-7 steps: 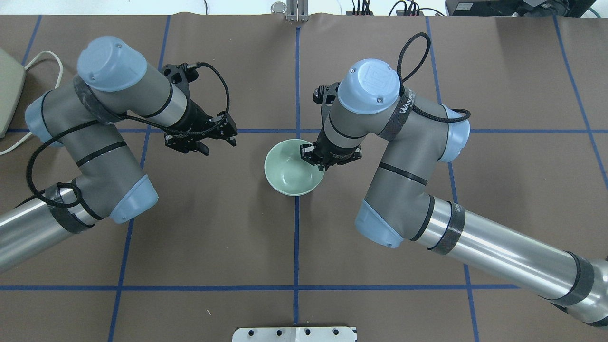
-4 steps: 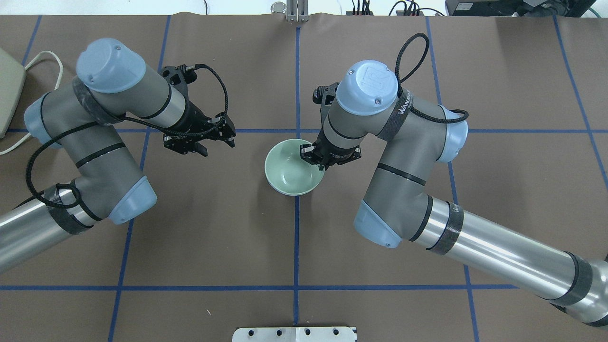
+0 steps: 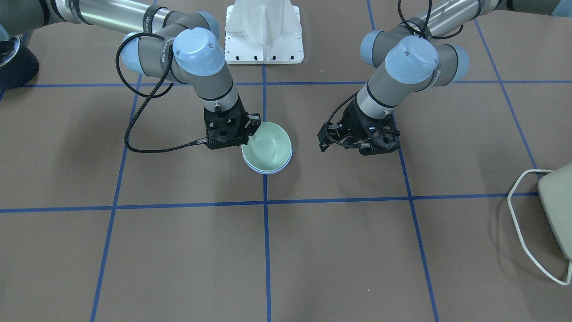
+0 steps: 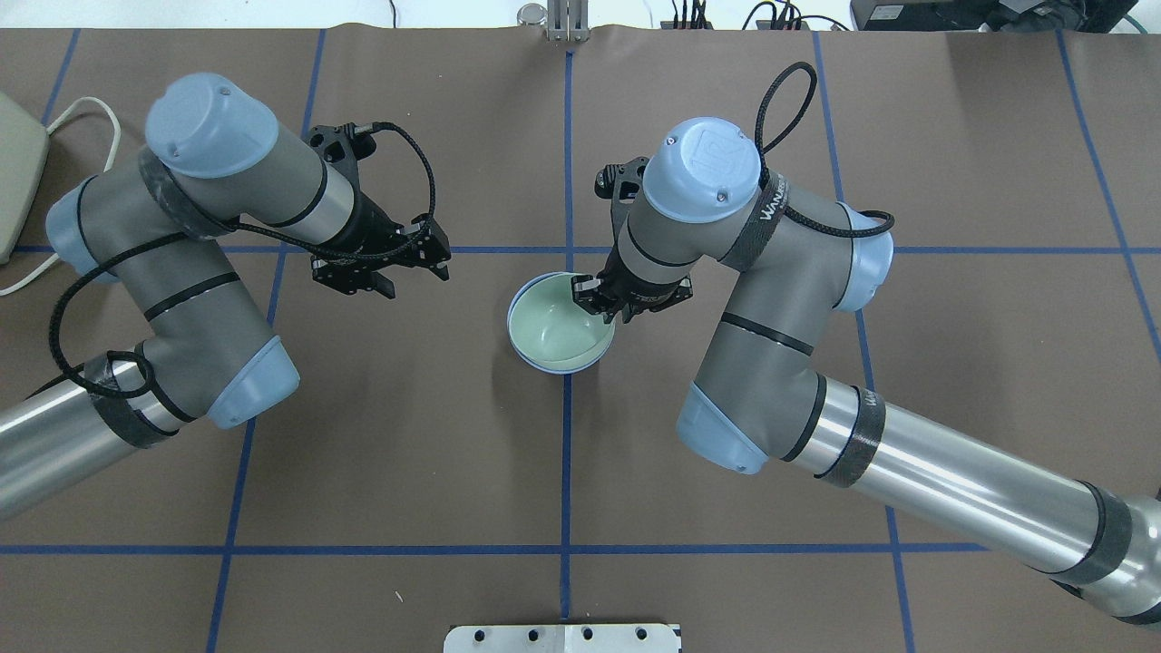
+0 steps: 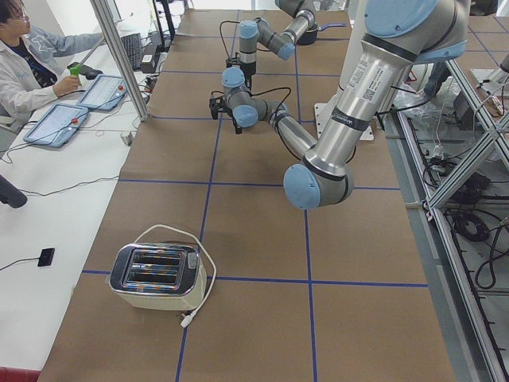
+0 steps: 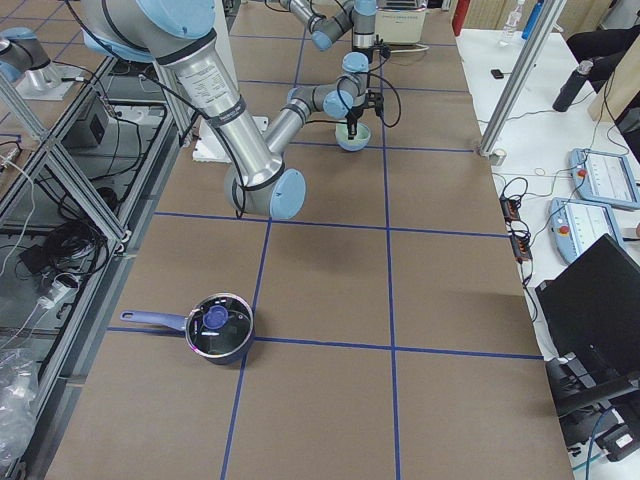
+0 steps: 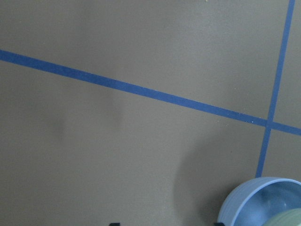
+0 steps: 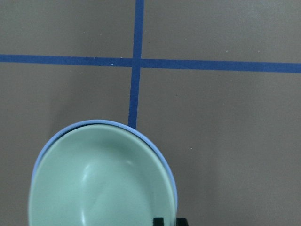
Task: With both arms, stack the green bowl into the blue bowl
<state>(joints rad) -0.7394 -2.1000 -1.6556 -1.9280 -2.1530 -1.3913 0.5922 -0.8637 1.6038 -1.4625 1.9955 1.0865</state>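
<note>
The green bowl (image 4: 555,325) sits nested in the blue bowl (image 4: 520,349) at the table's middle, with only the blue rim showing around it. My right gripper (image 4: 606,306) is just opening at the green bowl's right rim, also seen in the front view (image 3: 250,129). The right wrist view shows the green bowl (image 8: 101,183) inside the blue rim (image 8: 49,143). My left gripper (image 4: 417,277) is open and empty, hovering apart to the left of the bowls. Its wrist view shows the blue bowl (image 7: 256,202) at the lower right corner.
A toaster (image 5: 157,274) with a white cord stands at the table's left end and shows at the front view's right edge (image 3: 556,201). A lidded pot (image 6: 215,325) stands at the right end. The white pedestal (image 3: 263,31) is at the robot's side. An operator (image 5: 24,56) sits beyond the table.
The green bowl has sunk lower, and the blue bowl's rim now shows around it. My left gripper has hardly moved.
</note>
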